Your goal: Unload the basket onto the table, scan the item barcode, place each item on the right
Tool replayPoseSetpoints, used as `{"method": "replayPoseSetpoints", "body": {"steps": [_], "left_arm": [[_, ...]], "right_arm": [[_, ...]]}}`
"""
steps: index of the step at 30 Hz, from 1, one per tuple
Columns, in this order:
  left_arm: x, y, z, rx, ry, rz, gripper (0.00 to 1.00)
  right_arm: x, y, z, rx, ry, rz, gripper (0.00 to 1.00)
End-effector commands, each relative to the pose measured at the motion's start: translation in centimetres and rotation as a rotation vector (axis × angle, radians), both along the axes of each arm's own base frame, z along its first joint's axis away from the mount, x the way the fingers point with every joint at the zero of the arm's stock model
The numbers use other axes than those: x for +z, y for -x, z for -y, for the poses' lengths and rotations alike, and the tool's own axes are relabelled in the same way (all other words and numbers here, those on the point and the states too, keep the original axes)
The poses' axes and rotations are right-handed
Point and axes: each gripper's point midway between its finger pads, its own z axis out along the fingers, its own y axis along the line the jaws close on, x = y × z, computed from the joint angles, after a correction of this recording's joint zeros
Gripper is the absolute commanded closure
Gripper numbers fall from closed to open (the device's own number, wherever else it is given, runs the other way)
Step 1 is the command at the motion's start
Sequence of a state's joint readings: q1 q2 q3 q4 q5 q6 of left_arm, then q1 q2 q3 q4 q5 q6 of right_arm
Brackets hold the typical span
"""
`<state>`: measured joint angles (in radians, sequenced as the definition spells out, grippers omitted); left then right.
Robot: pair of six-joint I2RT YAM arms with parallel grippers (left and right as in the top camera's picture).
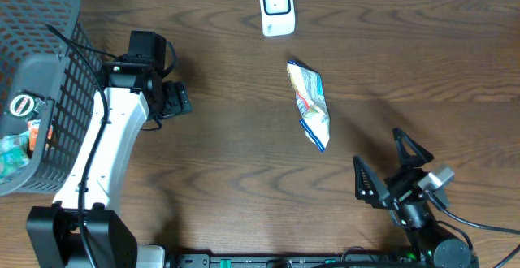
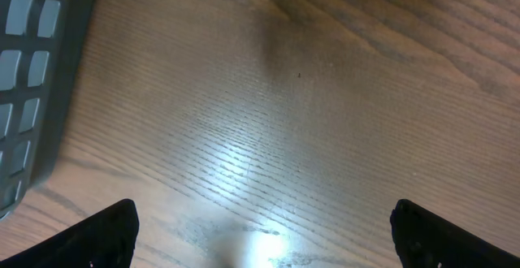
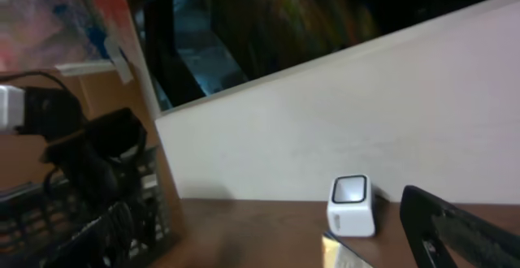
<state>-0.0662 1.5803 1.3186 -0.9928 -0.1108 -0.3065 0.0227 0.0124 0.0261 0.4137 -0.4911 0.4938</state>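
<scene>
Overhead: bright, sharp, soft shadows.
Left wrist: glare on table (image 2: 260,138), bottom centre.
Right wrist: dim, blurred, dark upper frame.

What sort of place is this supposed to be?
Probably a mock shop checkout on a wooden table: a small white barcode scanner at the far edge, a grey shopping basket holding goods at the left, and a snack packet lying loose near the scanner.
</scene>
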Motion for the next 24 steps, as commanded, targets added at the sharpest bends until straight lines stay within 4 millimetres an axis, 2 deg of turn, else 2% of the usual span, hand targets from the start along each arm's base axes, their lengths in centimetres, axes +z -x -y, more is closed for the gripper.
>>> {"method": "replayPoseSetpoints", "body": {"steps": [1, 6, 11, 14, 18, 21, 24], "left_arm": [[0.4, -0.1, -0.3, 0.016, -0.007, 0.015, 0.02], [0.5, -0.5, -0.4, 0.017, -0.01, 0.033, 0.03], [0.7, -0.5, -1.5, 0.037, -0.057, 0.036, 0.02], [0.7, -0.5, -2.2, 0.06, -0.057, 0.035, 0.02], [0.7, -0.3, -3.8, 0.113, -0.055, 0.035, 0.02], [0.6, 0.0, -4.6, 0.154, -0.049, 0.029, 0.02], [0.6, 0.2, -4.8, 0.161, -0.049, 0.024, 0.02]], "right_arm": [[3.1, 1.0, -0.1, 0.0, 0.021, 0.047, 0.01], [5.8, -0.2, -0.1, -0.08, 0.232, 0.02, 0.01], [7.0, -3.5, -0.2, -0.084, 0.422, -0.165, 0.01], [7.0, -5.8, -0.2, -0.052, 0.51, -0.323, 0.01], [6.2, -8.3, -0.3, 0.015, 0.536, -0.57, 0.01], [5.1, -8.9, -1.2, 0.124, 0.525, -0.731, 0.01], [4.0, -9.2, -3.0, 0.277, 0.463, -0.834, 0.01]]}}
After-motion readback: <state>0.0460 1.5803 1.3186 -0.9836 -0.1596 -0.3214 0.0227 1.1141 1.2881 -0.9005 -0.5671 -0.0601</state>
